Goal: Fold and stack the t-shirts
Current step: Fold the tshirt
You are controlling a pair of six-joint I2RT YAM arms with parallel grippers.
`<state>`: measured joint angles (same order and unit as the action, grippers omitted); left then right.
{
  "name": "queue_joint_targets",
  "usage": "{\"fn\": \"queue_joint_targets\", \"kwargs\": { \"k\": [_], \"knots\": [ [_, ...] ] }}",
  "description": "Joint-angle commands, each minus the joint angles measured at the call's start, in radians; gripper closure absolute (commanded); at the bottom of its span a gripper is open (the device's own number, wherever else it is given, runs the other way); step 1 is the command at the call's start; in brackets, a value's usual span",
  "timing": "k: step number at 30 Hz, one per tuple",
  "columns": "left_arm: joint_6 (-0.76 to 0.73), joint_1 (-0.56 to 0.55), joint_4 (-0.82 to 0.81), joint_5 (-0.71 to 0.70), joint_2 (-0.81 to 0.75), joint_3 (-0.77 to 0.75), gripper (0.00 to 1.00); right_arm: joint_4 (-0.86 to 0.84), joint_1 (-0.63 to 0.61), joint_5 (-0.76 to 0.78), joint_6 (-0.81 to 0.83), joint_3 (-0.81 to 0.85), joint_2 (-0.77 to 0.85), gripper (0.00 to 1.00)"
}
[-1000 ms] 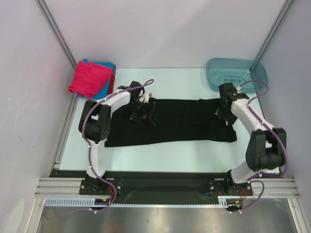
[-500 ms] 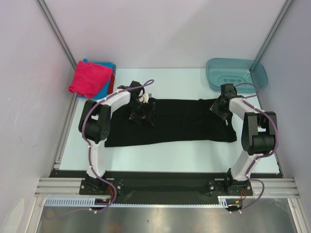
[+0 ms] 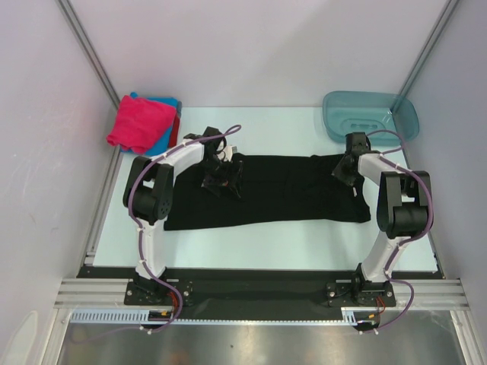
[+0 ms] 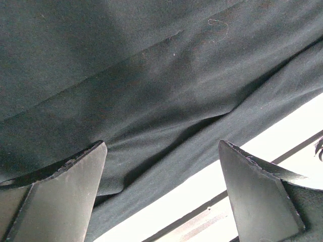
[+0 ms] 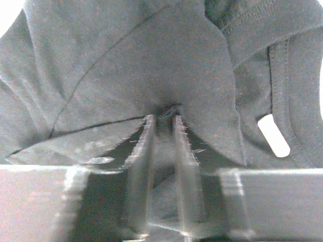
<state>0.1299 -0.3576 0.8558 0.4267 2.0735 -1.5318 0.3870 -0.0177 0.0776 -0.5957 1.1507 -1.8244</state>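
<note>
Your right arm (image 3: 402, 199) has pulled its elbow in over the desk (image 3: 266, 245) since a second ago, and the right jaws have narrowed. The right wrist view gives you what the top view cannot: those jaws are clamped on a pinched ridge of the black t-shirt (image 5: 126, 65), close to its collar (image 5: 262, 30) and a small white label (image 5: 273, 135). The left wrist view shows the left jaws wide apart just above the same shirt, gripping nothing, near one of its edges with bare desk beyond. From above, that shirt lies spread across the middle of the pale desk, which is enclosed by plain light walls. You can count one spread shirt and three folded ones stacked at the far left corner: the magenta-pink t-shirt (image 3: 137, 123) on top, then the blue t-shirt (image 3: 166, 103) and the red t-shirt (image 3: 176, 131). There is also one teal basin (image 3: 369, 114) at the far right, and two arms
</note>
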Motion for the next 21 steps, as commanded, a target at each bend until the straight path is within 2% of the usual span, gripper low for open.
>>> {"fn": "queue_joint_targets", "kwargs": {
  "k": [1,5,15,21],
  "knots": [
    [-0.027,0.005,0.011,-0.017,-0.03,-0.031,0.0,-0.037,0.001,0.004,0.01,-0.009,0.007,0.79],
    [-0.027,0.006,0.011,-0.017,-0.026,-0.028,0.0,-0.033,-0.004,0.019,0.008,-0.035,0.077,0.94],
    [-0.03,0.005,0.008,-0.014,-0.021,-0.028,0.0,0.043,-0.037,0.152,0.042,-0.081,0.301,0.93],
    [-0.032,0.005,0.006,-0.008,-0.013,-0.028,0.0,0.053,-0.03,0.152,0.065,-0.031,0.289,0.88]
  ]
}}
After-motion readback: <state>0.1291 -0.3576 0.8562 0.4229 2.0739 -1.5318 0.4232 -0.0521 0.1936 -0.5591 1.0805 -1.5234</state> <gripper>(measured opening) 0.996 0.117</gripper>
